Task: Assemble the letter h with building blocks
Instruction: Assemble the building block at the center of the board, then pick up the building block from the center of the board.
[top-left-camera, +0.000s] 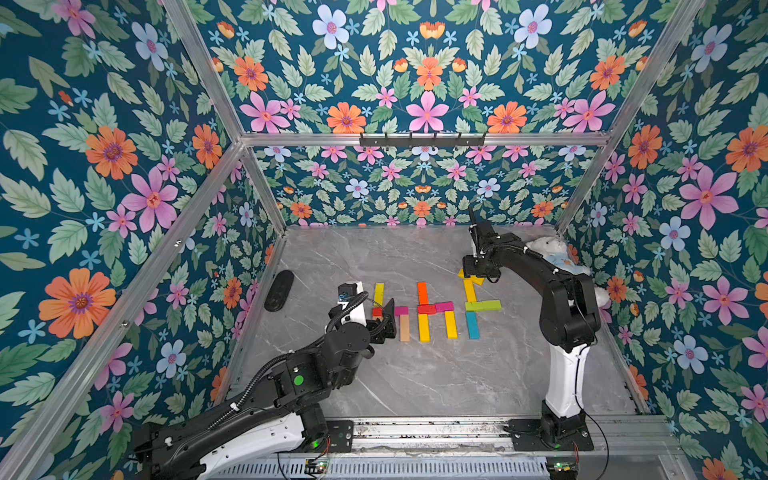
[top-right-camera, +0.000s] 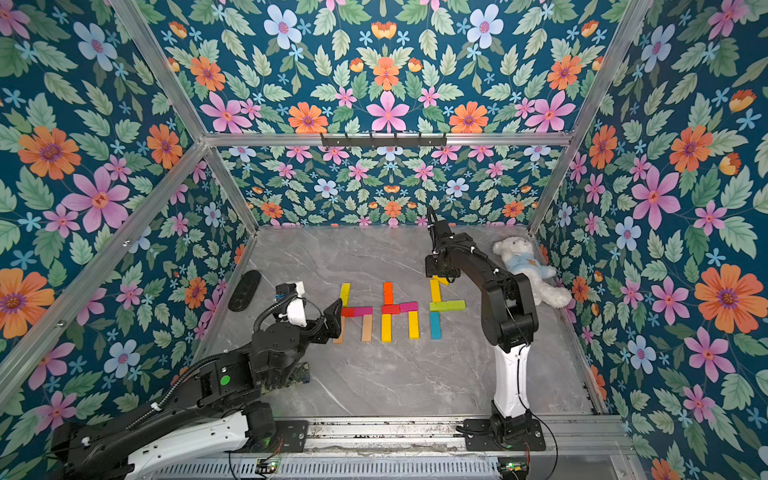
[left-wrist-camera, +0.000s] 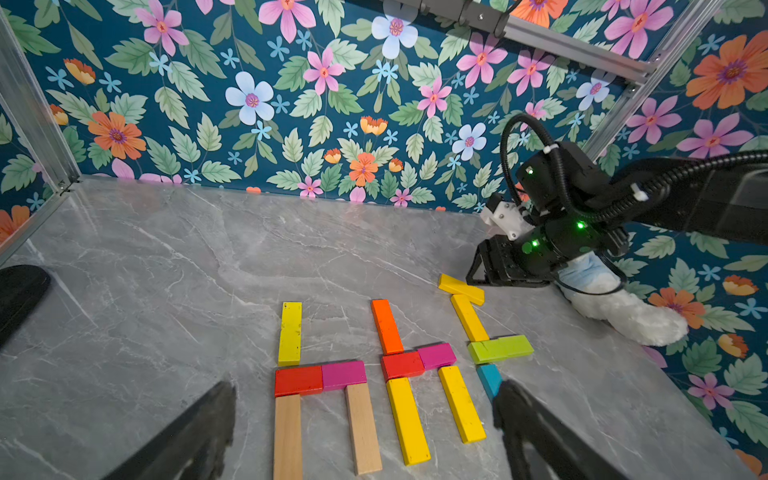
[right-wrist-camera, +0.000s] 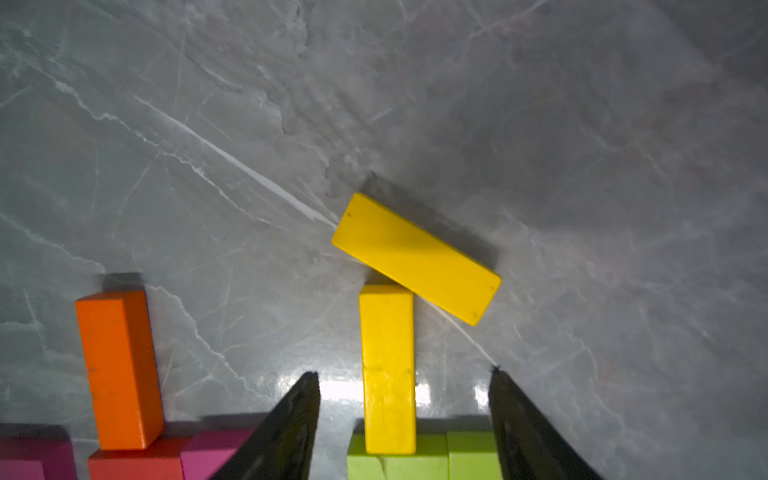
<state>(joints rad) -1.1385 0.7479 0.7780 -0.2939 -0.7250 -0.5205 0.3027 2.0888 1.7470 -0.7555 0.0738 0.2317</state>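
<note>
Blocks (top-left-camera: 427, 309) lie flat on the table (top-left-camera: 415, 374) in three coloured groups. At the right group's far end a tilted yellow block (right-wrist-camera: 415, 257) touches the end of a straight yellow block (right-wrist-camera: 387, 332). My right claw (right-wrist-camera: 402, 371) hangs open astride the straight one, gripping nothing; my left claw (left-wrist-camera: 365, 385) gapes wide by the left group.

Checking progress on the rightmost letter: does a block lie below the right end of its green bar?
No: only the blue block lies below the green bar, at its left end.
</note>
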